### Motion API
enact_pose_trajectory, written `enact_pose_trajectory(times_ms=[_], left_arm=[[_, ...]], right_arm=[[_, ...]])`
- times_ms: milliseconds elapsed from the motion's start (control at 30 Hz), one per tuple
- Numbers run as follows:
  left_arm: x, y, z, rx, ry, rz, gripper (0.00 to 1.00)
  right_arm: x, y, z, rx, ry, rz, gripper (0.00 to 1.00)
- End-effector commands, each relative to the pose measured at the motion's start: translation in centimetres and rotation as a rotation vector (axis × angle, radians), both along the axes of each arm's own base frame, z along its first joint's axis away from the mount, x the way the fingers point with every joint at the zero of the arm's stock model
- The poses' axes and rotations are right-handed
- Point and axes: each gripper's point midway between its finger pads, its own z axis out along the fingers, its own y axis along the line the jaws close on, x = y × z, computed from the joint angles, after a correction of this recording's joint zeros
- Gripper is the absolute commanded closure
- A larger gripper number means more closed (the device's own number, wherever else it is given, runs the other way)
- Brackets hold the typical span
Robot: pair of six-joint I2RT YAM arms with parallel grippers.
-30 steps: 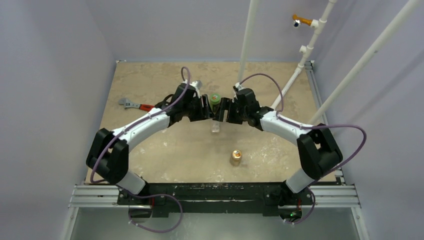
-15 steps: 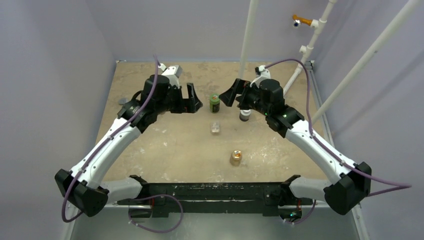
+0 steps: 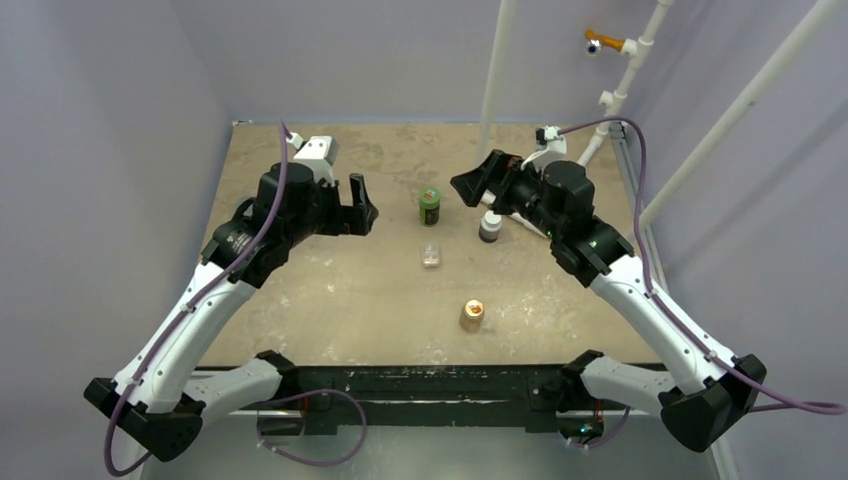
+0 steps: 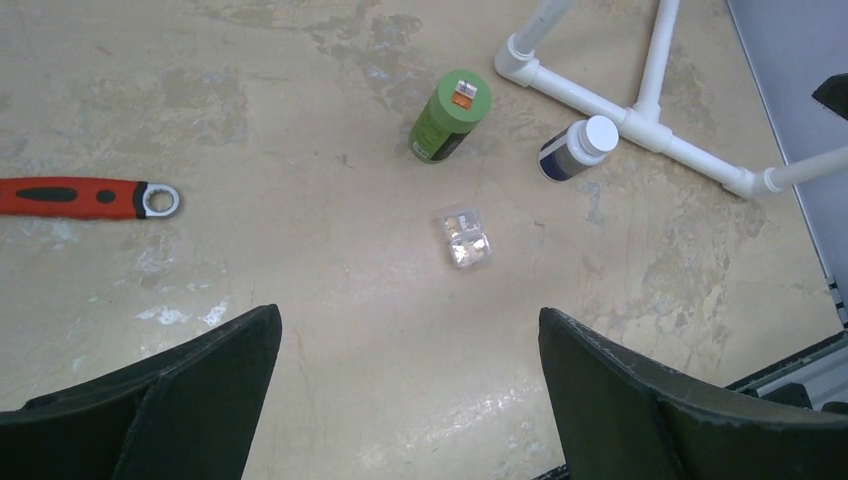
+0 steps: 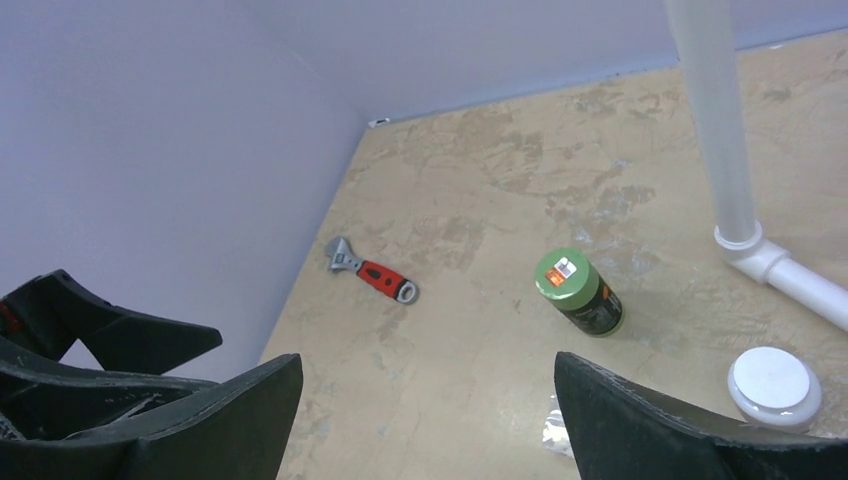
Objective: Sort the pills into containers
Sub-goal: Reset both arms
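Enclosed work cell: we record one table (image 3: 330, 300), walled in pale lilac on three sides.

We find the tabletop tan and mottled, scuffed throughout, with paler worn patches toward the table's near edge. Plain lilac walls (image 3: 100, 150) rise from the table's left, far and right edges. A white pipe frame (image 3: 497, 70) stands on the table's far right part, with one upright and slanting pipes that climb out past the table's right edge. An orange fitting (image 3: 605, 43) sits high on that frame, above the table's far right corner. An aluminium rail (image 3: 450, 405) runs along the table's near edge. We note even, soft light and faint shadows.
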Motion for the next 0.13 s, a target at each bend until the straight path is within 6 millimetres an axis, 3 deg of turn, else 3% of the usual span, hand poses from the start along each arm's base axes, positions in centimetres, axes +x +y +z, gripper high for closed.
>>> enact_pose_trajectory(times_ms=[0,100], left_arm=[[0.45,0.74,1.98,0.007,-0.066,0.022,0.00],[0.54,0.61,1.73,0.013,-0.062,0.014,0.00]], right_arm=[[0.42,-0.37,1.75,-0.005,-0.037,-0.020,0.01],[0.67,-0.15,1.49,-0.009,-0.029,-0.016,0.01]])
